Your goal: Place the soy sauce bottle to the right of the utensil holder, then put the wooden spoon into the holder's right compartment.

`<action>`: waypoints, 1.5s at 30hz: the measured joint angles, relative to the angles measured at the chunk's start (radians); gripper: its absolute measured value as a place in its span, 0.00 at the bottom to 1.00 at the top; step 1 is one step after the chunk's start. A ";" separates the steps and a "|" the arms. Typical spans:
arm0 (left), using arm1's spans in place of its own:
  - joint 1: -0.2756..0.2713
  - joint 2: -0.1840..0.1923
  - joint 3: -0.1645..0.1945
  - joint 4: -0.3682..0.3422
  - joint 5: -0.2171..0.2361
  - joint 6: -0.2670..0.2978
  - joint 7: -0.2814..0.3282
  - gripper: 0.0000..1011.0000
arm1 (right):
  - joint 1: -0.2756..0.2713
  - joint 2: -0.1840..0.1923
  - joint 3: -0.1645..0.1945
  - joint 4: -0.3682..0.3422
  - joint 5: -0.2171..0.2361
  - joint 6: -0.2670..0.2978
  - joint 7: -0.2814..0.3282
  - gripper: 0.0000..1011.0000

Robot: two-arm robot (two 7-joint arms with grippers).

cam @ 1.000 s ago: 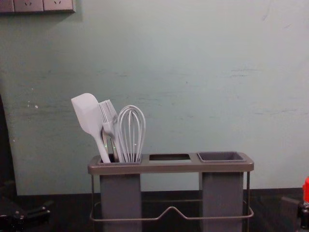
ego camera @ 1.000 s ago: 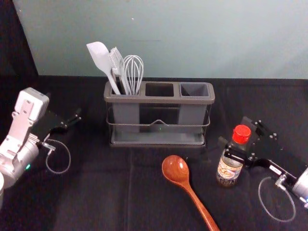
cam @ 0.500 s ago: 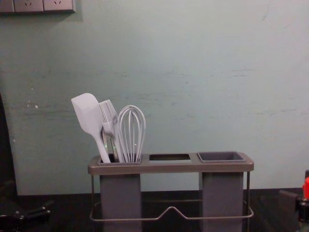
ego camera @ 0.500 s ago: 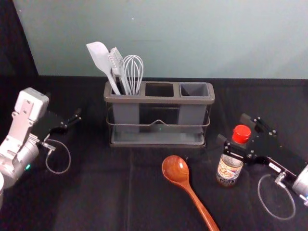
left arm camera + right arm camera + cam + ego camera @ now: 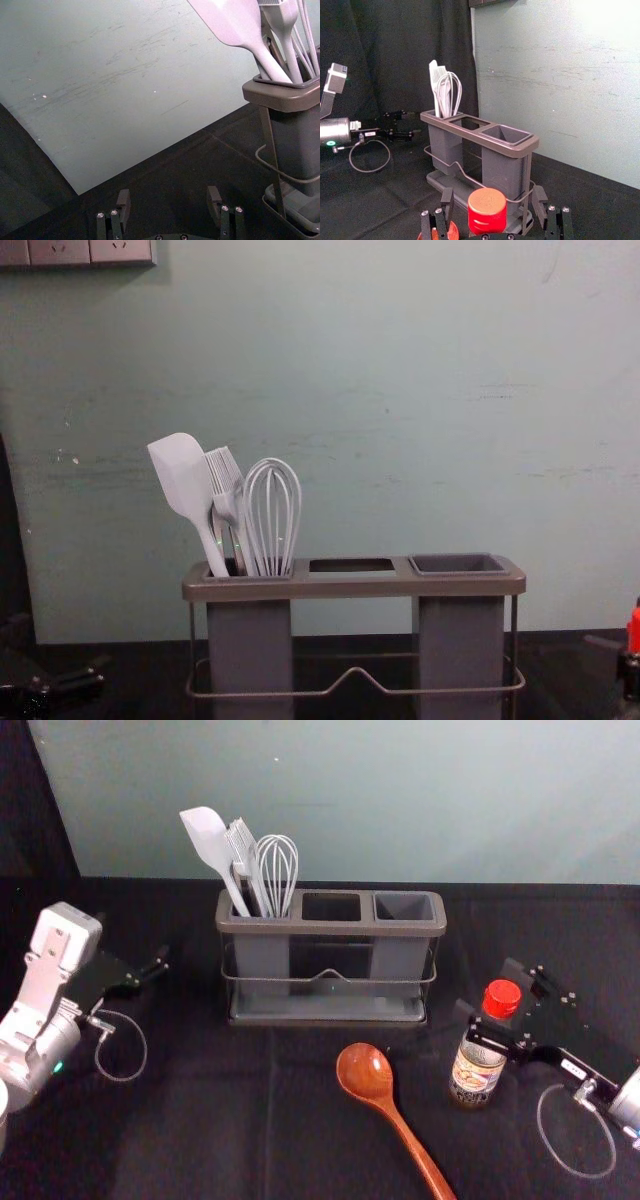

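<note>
The soy sauce bottle (image 5: 476, 1065) stands upright on the black cloth, right of and nearer than the utensil holder (image 5: 330, 928). My right gripper (image 5: 487, 988) is around its upper part; in the right wrist view the red cap (image 5: 487, 210) lies between the open fingers of the right gripper (image 5: 492, 202), with a gap at either side. The wooden spoon (image 5: 366, 1072) lies in front of the holder, bowl toward it. The holder's right compartment (image 5: 458, 564) is empty. Over at the left, my left gripper (image 5: 152, 972) is parked; in its wrist view the left gripper (image 5: 169, 200) is open.
A white spatula (image 5: 180, 475), a brush (image 5: 224, 475) and a whisk (image 5: 272, 510) rise from the holder's left compartment. Behind the holder is a pale green wall (image 5: 400, 800). A dark curtain (image 5: 415, 60) hangs on the left side.
My right gripper has shifted very slightly at the bottle, a little higher in the chest view. The bottle, spoon, holder and left arm have stayed put.
</note>
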 joint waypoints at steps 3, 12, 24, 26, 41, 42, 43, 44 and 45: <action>0.000 0.000 0.000 0.000 0.000 0.000 0.000 0.99 | 0.001 -0.002 0.000 0.003 0.001 0.001 0.003 0.99; 0.000 0.000 0.000 0.000 0.000 0.000 0.000 0.99 | 0.000 -0.005 0.004 0.003 -0.002 0.000 0.004 0.92; 0.000 0.000 0.000 0.000 0.000 0.000 0.000 0.99 | -0.008 -0.006 0.009 -0.007 0.008 0.015 0.000 0.59; 0.000 0.000 0.000 0.000 0.000 0.000 0.000 0.99 | -0.009 -0.006 0.009 -0.008 0.007 0.015 -0.004 0.50; 0.000 0.000 0.000 0.000 0.000 0.000 0.000 0.99 | -0.035 0.011 0.033 -0.057 0.000 0.025 -0.024 0.38; 0.000 0.000 0.000 0.000 0.000 0.000 0.000 0.99 | -0.036 0.012 0.034 -0.060 0.000 0.026 -0.024 0.38; 0.000 0.000 0.000 0.000 0.000 0.000 0.000 0.99 | -0.036 0.013 0.036 -0.062 -0.001 0.027 -0.025 0.38; 0.000 0.000 0.000 0.000 0.000 0.000 0.000 0.99 | -0.036 0.016 0.039 -0.066 -0.004 0.029 -0.027 0.38; 0.000 0.000 0.000 0.000 0.000 0.000 0.000 0.99 | -0.035 0.017 0.040 -0.067 -0.005 0.030 -0.028 0.38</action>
